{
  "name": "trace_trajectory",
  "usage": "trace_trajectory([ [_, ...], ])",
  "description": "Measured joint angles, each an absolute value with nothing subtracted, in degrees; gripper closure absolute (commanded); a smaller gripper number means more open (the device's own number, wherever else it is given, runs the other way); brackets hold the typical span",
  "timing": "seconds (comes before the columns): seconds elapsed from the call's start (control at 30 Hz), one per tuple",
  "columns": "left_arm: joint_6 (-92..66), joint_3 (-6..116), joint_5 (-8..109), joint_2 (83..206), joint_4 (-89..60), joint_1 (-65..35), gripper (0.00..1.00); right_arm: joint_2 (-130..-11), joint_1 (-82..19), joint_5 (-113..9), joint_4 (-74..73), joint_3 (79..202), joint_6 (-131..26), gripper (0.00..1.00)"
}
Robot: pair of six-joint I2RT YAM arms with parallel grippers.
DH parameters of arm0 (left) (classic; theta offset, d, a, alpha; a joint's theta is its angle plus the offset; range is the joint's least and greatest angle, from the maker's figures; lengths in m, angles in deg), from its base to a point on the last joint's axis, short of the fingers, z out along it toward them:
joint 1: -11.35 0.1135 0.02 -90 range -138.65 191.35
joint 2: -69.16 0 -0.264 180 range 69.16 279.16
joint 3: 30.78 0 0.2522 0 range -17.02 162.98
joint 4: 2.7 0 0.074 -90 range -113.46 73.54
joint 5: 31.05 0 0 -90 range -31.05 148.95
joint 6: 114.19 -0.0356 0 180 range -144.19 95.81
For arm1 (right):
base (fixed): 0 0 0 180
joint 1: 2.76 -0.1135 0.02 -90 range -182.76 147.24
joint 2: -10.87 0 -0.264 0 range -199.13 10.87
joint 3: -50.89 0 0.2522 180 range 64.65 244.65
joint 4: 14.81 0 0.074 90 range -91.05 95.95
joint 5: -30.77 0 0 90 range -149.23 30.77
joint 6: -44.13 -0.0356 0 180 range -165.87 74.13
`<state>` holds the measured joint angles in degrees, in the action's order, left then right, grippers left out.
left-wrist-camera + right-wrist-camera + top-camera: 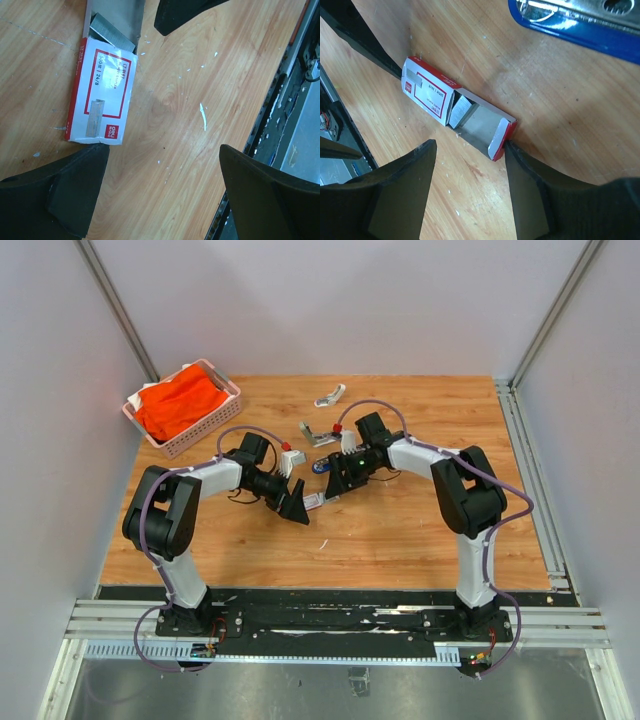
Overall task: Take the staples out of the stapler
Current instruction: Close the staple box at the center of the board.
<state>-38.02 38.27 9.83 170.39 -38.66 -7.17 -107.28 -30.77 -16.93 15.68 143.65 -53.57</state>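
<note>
The stapler (321, 465) lies open in the middle of the table; the right wrist view shows its blue body with a bare metal channel (570, 20). A white and red staple box (432, 90) lies in front of it, its drawer pulled out with a grey strip of staples (461, 110) inside. My right gripper (469, 147) is open over the drawer end, its right finger (530, 180) touching the drawer's red end. My left gripper (162, 152) is open just past the box's (100, 95) closed end, holding nothing. The staples (112, 32) show there too.
A pink basket (215, 425) holding orange cloth stands at the back left. A small white tool (330, 395) lies at the back of the table, and a grey metal piece (315, 433) sits behind the stapler. The black rail (280, 100) runs along the near table edge.
</note>
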Motion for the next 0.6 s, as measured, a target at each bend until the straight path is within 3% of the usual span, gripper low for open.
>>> trace_trajectory([
  [0.6, -37.84, 38.57, 9.76, 170.72, -38.59, -7.78, 0.02, -106.71, -33.68, -17.76, 16.16, 144.57, -52.76, 0.40],
])
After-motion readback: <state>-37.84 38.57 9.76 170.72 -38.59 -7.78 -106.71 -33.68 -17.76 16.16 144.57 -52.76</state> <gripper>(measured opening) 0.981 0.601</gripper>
